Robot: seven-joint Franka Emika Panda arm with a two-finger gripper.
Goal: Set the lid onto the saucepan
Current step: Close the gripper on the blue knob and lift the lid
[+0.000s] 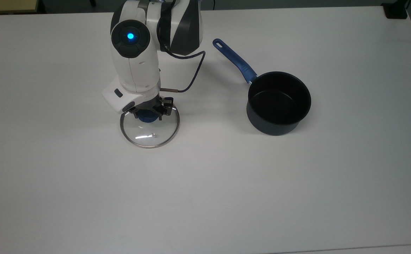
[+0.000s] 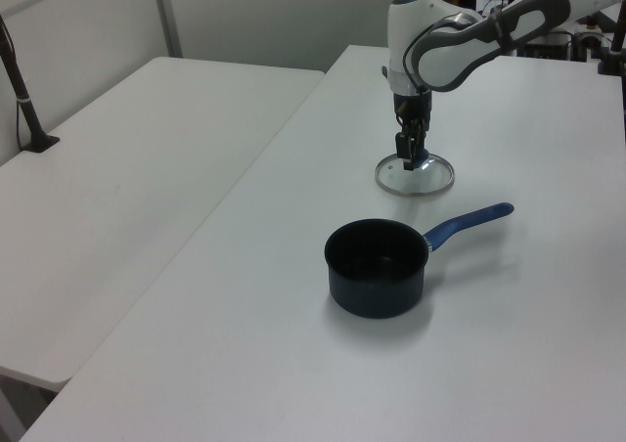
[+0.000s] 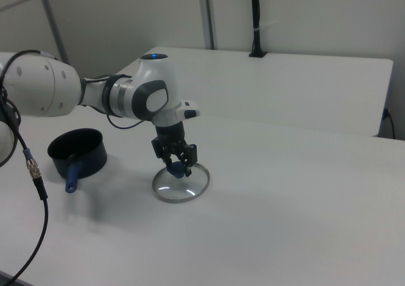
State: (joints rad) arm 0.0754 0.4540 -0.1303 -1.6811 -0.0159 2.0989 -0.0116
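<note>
On the bench (image 1: 297, 183), we see the tool (image 1: 150, 112) clenched on the blue knob of the lid (image 1: 149, 131), well apart from the saucepan (image 1: 278, 102). A shallow grip could let the glass tilt or slip.

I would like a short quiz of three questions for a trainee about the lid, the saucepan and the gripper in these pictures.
1. True or false: the round clear glass lid with the blue knob already covers the dark navy saucepan with the long blue handle.
2. In the top view, is the lid to the left or to the right of the saucepan?
3. Which part of the lid is between the fingers of the gripper: (a) the metal rim, (b) the blue knob, (c) the steam vent?

Key: 1. False, the saucepan stands open. 2. Left. 3. (b).
</note>
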